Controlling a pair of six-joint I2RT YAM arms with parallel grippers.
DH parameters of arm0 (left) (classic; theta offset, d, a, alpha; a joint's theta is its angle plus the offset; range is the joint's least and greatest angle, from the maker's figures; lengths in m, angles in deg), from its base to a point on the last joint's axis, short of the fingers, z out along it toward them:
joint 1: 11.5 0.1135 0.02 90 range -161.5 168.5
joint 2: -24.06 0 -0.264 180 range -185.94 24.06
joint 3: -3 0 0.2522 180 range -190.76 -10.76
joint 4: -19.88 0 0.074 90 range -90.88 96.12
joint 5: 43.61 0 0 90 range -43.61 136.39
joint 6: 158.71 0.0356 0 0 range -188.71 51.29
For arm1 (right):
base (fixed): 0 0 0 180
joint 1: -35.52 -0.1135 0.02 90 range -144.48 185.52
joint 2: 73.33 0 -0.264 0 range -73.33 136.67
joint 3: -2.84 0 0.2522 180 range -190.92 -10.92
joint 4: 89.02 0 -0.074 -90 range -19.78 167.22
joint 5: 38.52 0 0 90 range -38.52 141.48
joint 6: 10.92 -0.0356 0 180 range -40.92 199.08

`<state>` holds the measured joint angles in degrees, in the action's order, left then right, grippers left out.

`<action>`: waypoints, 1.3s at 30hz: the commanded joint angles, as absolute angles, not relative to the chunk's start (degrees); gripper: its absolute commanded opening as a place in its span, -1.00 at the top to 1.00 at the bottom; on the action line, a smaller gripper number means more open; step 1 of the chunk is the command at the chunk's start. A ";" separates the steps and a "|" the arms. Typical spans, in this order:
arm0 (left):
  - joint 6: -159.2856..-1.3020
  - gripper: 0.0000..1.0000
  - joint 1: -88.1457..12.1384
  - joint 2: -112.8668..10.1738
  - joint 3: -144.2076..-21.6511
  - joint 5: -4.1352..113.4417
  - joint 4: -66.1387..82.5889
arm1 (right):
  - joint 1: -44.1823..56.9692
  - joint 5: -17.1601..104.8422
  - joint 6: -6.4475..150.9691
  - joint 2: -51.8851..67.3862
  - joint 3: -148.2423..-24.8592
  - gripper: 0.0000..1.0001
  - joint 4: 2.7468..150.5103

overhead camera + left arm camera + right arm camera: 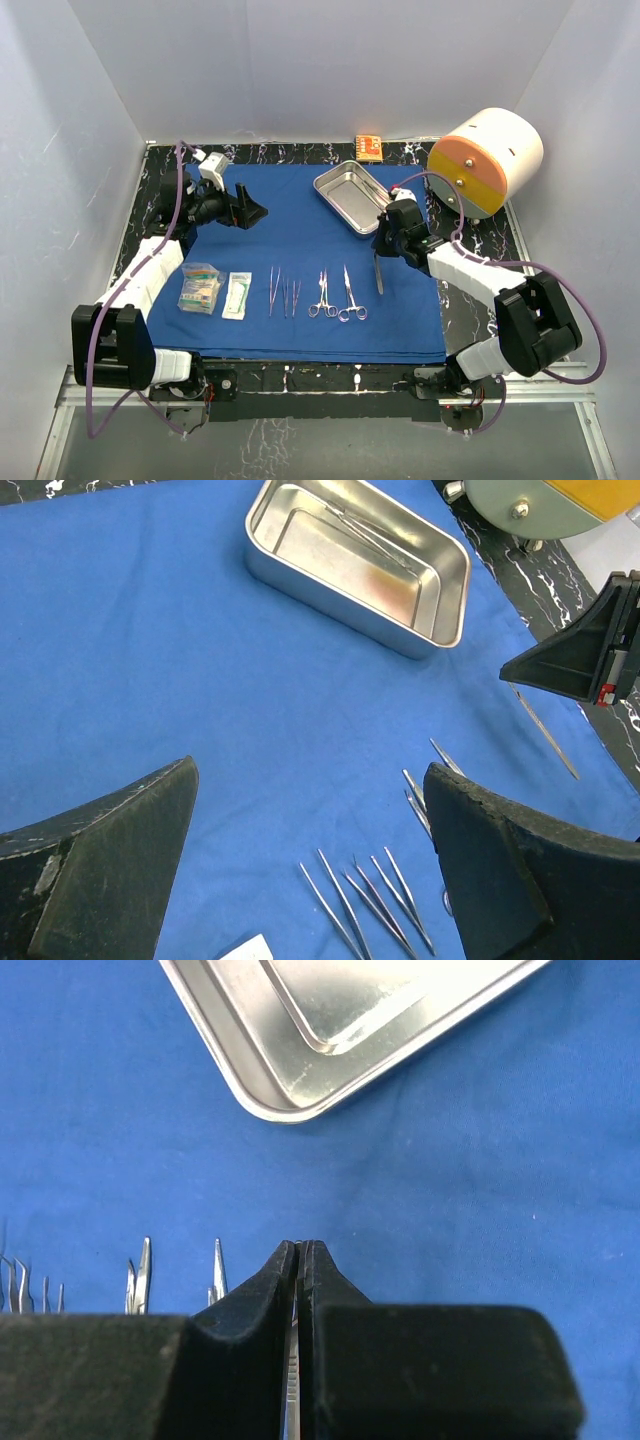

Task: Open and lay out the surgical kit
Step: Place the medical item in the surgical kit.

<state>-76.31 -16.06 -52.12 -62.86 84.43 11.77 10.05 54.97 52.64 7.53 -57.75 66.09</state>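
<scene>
The royal-blue cloth wrap [300, 220] lies spread flat. The steel tray [326, 186] stands at its back right, also in the left wrist view [330, 592] and the right wrist view [250, 1090], with slender steel pieces [362, 532] inside. Forceps [274, 290] and scissors-like clamps [322, 296] lie in a row near the front, with two clear packets [200, 288] to their left. My right gripper [381, 246] [301, 1246] is shut on a thin steel instrument [378, 275] [293, 1380], right of the row. My left gripper [254, 212] [310, 768] is open and empty above the cloth's back left.
A big white-and-orange cylinder [485, 160] stands at the back right corner, close to my right arm. A small orange box [369, 147] sits behind the tray. The black marbled table [480, 232] shows around the cloth. White walls close in the sides and back.
</scene>
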 commanded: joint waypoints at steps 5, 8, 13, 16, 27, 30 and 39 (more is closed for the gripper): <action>-74.34 -0.89 -15.64 -48.98 -61.56 84.18 13.42 | 9.95 58.14 45.98 5.41 -54.29 1.00 71.73; -73.97 -0.89 -15.65 -49.14 -61.65 83.95 13.34 | 9.98 58.81 44.16 5.18 -53.48 1.00 70.70; -73.42 -0.89 -15.47 -49.46 -61.35 83.65 13.54 | 9.87 58.77 45.24 4.11 -51.49 1.00 69.81; -73.37 -0.89 -15.29 -49.71 -61.07 83.57 13.84 | 9.11 60.17 47.16 2.80 -50.08 1.00 70.24; -73.37 -0.90 -15.02 -50.09 -60.67 83.66 14.11 | 6.64 64.63 51.01 4.15 -49.64 1.00 69.92; -73.37 -0.89 -15.02 -49.88 -60.46 83.80 14.21 | 6.60 65.59 51.19 4.40 -49.03 1.00 70.92; -74.43 -0.89 -15.03 -49.98 -61.16 84.53 14.04 | 6.61 66.38 50.56 8.50 -49.92 1.00 71.25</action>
